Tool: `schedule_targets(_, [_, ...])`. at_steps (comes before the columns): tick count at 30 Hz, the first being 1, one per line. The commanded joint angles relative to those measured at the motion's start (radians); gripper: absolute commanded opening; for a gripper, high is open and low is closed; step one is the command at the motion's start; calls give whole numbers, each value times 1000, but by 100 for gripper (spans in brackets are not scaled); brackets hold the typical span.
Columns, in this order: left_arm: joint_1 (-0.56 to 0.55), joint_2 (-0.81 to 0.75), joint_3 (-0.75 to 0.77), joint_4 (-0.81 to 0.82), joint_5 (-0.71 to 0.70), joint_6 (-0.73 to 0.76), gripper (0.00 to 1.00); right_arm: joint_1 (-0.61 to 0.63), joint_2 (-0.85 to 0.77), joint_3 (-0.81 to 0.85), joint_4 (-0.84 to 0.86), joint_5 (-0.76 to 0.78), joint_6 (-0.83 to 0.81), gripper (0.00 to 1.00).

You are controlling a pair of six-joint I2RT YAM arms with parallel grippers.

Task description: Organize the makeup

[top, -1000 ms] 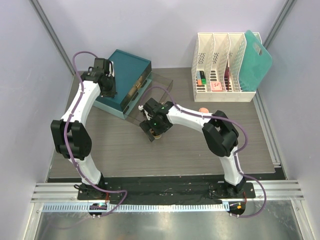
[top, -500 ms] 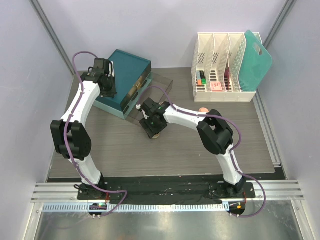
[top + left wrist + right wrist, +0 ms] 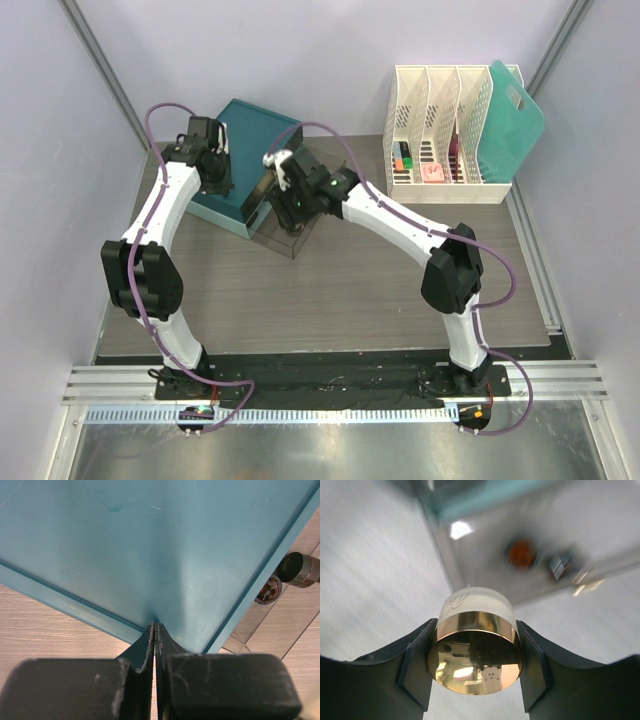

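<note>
The right gripper (image 3: 475, 635) is clamping a round jar (image 3: 475, 655) between its two fingers, the jaws standing partway apart and pressing on the jar's sides. The jar is showing a shiny gold band towards the wrist camera and a frosted white body beyond it. In the top view this gripper is hanging over the clear drawer (image 3: 298, 238), which is sticking out of the teal drawer box (image 3: 150, 545) onto the table (image 3: 330, 300); whether the jar is touching the drawer cannot be told. Inside the drawer a dark round jar (image 3: 299, 569) is lying beside a small round piece with an orange pattern (image 3: 270, 589), both blurred in the right wrist view. The left gripper (image 3: 154, 630) is resting with its jaws fully closed and empty, tips touching the box's top near an edge. At the far right, a white slotted rack (image 3: 445, 130) is standing with a teal board (image 3: 515, 120) leaning in it.
</note>
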Motion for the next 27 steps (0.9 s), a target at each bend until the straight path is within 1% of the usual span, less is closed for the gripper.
schedule_targets(1, [0,43,-34,-152,14,8,0,-49,115,200,47,33,4,1])
schedule_targets(2, [0,43,-34,-151,12,8,0,-52,149,261,47,29,10,1])
schedule_targets(4, [0,40,-31,-155,11,8,0,-63,206,319,39,12,37,1])
schedule_targets(5, [0,39,-28,-159,9,8,0,-66,260,362,38,7,46,1])
schedule_targets(8, [0,37,-22,-163,6,8,0,-72,338,416,35,-33,82,3])
schedule_targets(10, [0,39,-19,-165,-2,9,0,-72,364,430,35,-45,103,11])
schedule_targets(11, [0,39,-19,-165,-5,9,0,-71,372,432,36,-51,111,20])
schedule_targets(12, [0,40,-17,-165,-5,8,0,-72,384,433,36,-53,117,23])
schedule_targets(13, [0,42,-18,-165,-2,8,0,-72,389,432,38,-56,126,23])
schedule_targets(15, [0,46,-18,-163,3,8,0,-74,398,432,45,-70,140,27])
schedule_targets(16, [0,48,-17,-163,3,8,0,-75,400,430,48,-70,145,31])
schedule_targets(17, [0,51,-11,-163,3,9,0,-74,400,432,55,-74,152,48])
schedule_targets(18, [0,53,-9,-165,4,8,0,-75,398,433,56,-64,157,56])
schedule_targets(19, [0,54,-5,-168,4,8,0,-75,386,430,58,-60,157,62])
schedule_targets(20, [0,57,1,-169,8,9,0,-77,378,429,61,-56,157,71])
schedule_targets(21, [-1,59,4,-172,6,8,0,-78,369,426,62,-41,159,75])
schedule_targets(24, [-1,59,11,-174,9,8,0,-89,314,398,67,-18,165,81])
schedule_targets(25, [0,57,12,-172,8,6,0,-100,297,368,70,-11,168,90])
schedule_targets(26, [0,57,9,-172,8,6,0,-106,251,349,73,22,171,92])
schedule_targets(27, [0,57,9,-172,9,6,0,-115,228,328,76,33,178,93])
